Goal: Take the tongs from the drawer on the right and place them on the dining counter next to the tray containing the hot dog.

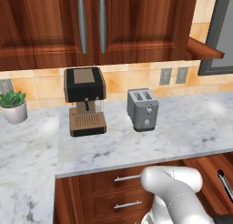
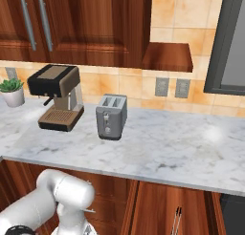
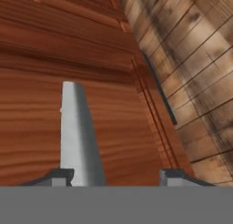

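In the hand view, the hand [image 3: 117, 176] is close against reddish-brown wood cabinet fronts, and its two dark fingertips [image 3: 58, 176] at the bottom edge stand well apart, so it is wide and holds nothing. A silver bar handle [image 3: 78, 135] rises from just inside the left fingertip toward the middle of the frame, lying flat against the wood. A thin dark strip [image 3: 159, 90] runs diagonally along the edge of the cabinet in the right half, and a plank floor [image 3: 200, 59] fills the upper right.

In the left base view, the white arm [image 1: 175, 191] bends down at the lower right, in front of stacked drawers with short horizontal silver handles [image 1: 127, 177]. At the far lower right edge an open wooden drawer holds the tongs; this is the task's drawer.

On the marbled surface [image 1: 182, 132] stand a black-and-tan coffee machine [image 1: 85, 102] at centre left, a grey toaster [image 1: 143, 110] just right of it, and a potted plant [image 1: 14, 107] at the left edge. Upper cabinet doors with vertical handles [image 1: 82, 25] span the top.

In the right base view the same coffee machine [image 2: 56, 96] and toaster [image 2: 111, 116] sit left of centre, with the arm [image 2: 52, 200] at lower left.
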